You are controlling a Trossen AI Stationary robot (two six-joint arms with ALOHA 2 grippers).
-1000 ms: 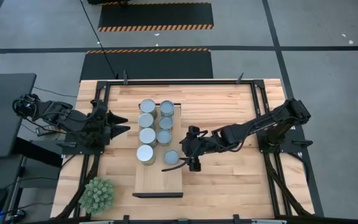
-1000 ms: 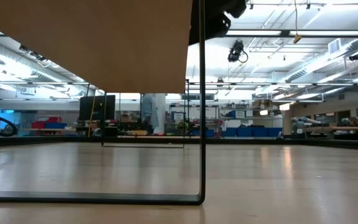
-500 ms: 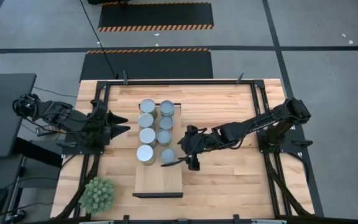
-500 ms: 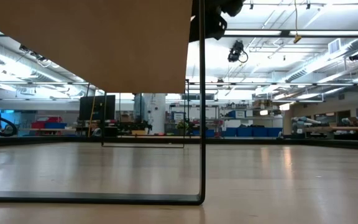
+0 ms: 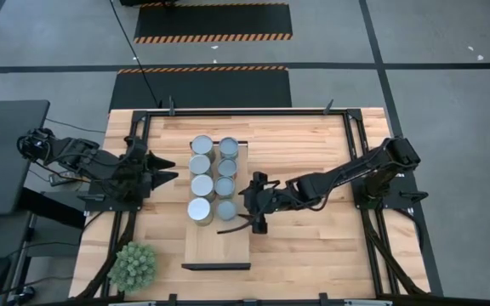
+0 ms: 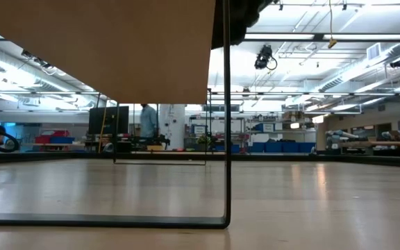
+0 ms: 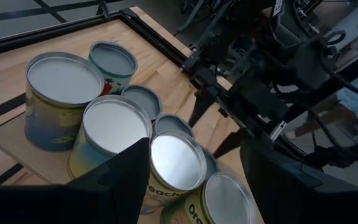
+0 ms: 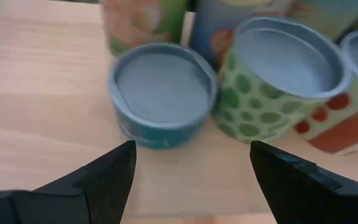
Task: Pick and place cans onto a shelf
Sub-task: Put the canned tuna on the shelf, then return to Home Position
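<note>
Eight cans [image 5: 226, 210] sit on the shelf [image 5: 217, 245], my right claw [image 5: 239, 218] spread open at the last one's 3 o'clock. Swinging wide could clip it. Left claw [image 5: 170, 169] waits open at 9.

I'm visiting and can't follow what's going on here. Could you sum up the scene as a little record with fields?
cans: eight cans in two rows on the shelf
shelf: pale board, near end bare
right gripper: jaws open beside the last-placed short can
left gripper: waiting beside the shelf, jaws open
plant: at the table corner
</note>
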